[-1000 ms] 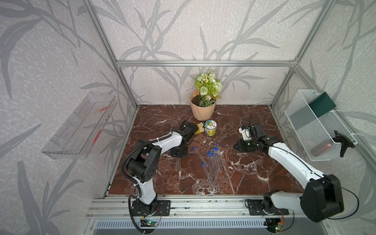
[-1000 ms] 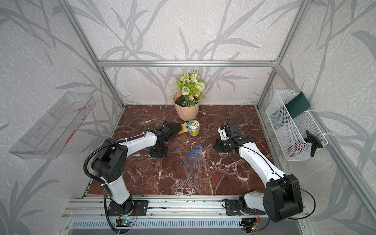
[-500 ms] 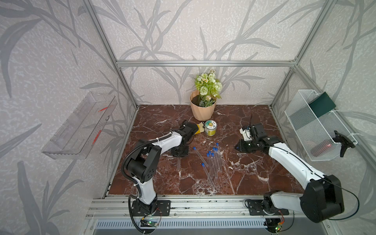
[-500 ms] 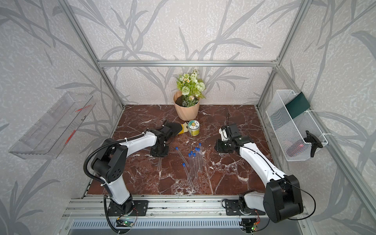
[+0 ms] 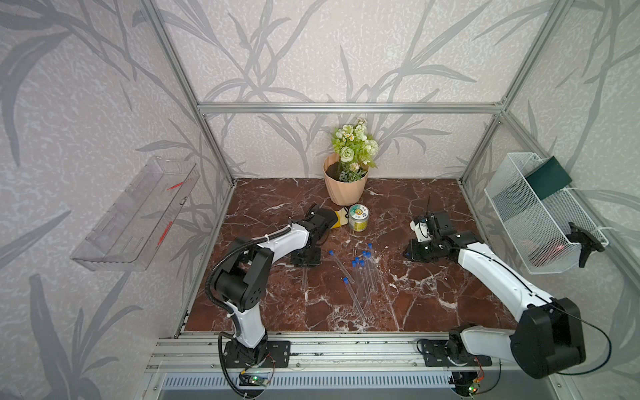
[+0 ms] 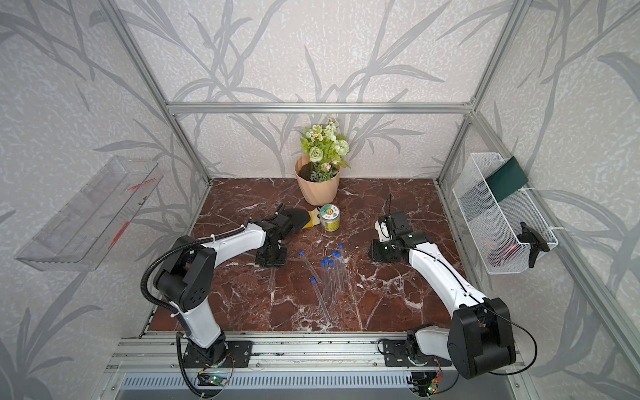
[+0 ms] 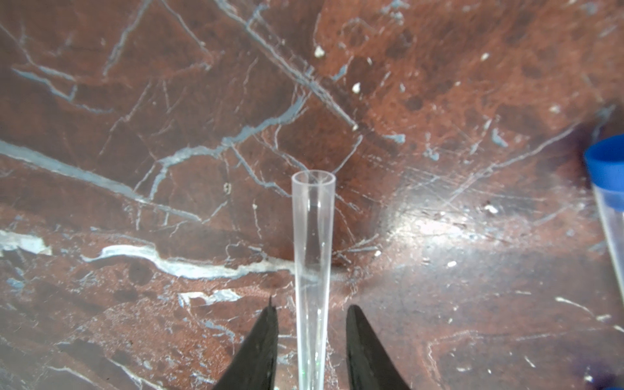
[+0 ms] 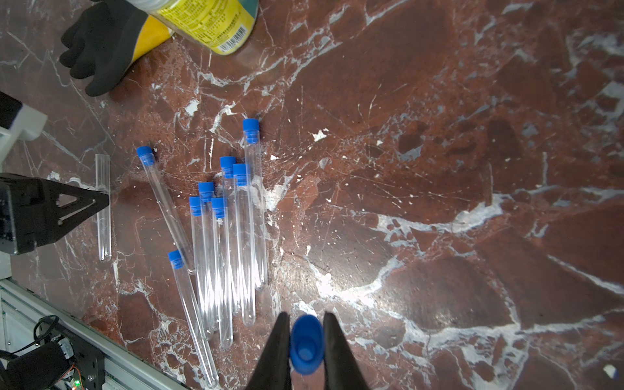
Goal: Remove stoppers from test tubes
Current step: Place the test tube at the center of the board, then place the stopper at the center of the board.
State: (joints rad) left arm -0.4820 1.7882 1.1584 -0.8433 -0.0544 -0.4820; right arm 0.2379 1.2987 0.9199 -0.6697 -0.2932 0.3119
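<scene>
Left hand (image 7: 311, 306) newly parted around uncapped tube (image 7: 312, 236), right hand (image 8: 306, 314) pinching stopper (image 8: 305, 344)

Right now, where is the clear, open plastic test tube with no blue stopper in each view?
In a top view: open test tube lying at the left gripper.
In a top view: tube at that gripper.
Left wrist: tube between the black fingers, untouched.
Right wrist: tube beside those fingers.
Shared landmark: the left gripper.
</scene>
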